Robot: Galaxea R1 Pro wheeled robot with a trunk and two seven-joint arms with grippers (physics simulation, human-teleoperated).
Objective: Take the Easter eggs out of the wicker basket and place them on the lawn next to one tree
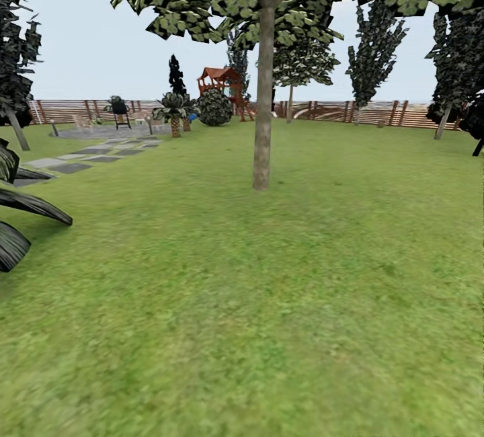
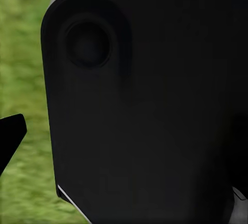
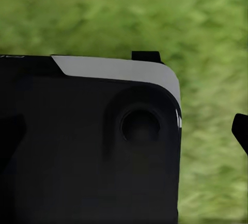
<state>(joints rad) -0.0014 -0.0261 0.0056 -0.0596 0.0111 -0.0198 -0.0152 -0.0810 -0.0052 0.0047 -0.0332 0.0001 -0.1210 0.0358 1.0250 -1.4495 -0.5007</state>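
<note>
The head view looks across the lawn of the garden. A tree with a straight pale trunk and speckled dark leaves stands ahead, slightly right of centre. The Easter eggs and the wicker basket are out of view. In the left wrist view a black, rounded robot panel blocks most of the picture, with one dark fingertip at the edge over blurred grass. The right wrist view has a similar black panel and a dark fingertip over grass. I cannot tell how either gripper's jaws stand.
A slatted wooden fence rings the yard. Far back are a wooden playset, a round bush, a short palm and a grill. Paving stones run at the left. Large dark leaves reach in from the left edge.
</note>
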